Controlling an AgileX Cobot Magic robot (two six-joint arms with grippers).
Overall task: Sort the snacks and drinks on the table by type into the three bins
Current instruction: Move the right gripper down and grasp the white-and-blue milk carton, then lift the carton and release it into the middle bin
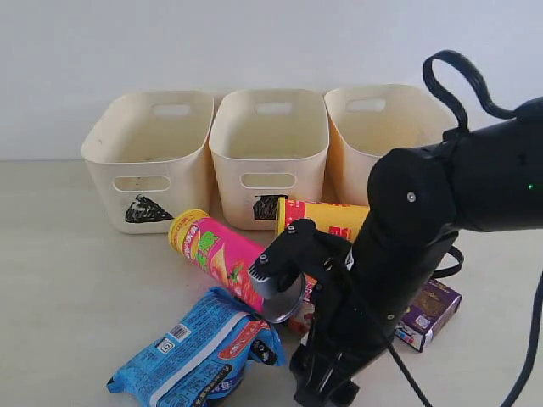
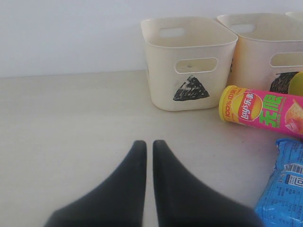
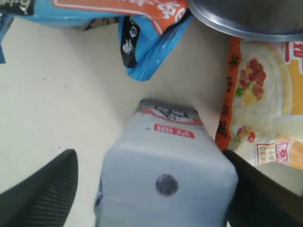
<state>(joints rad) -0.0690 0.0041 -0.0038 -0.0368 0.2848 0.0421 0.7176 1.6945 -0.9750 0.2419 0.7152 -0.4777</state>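
My right gripper is open and straddles the white carton on the table. One finger touches the carton's side and the other stands a gap away. In the exterior view the right arm hides this carton. The blue bag and the orange bag lie just beyond it. The pink tube and the yellow tube lie before the three bins: triangle, square and a third. The purple carton lies right of the arm. My left gripper is shut and holds nothing.
The pink tube's metal end lies close above the white carton. In the left wrist view, bare table stretches between the left gripper and the triangle bin. A black cable loops above the right arm.
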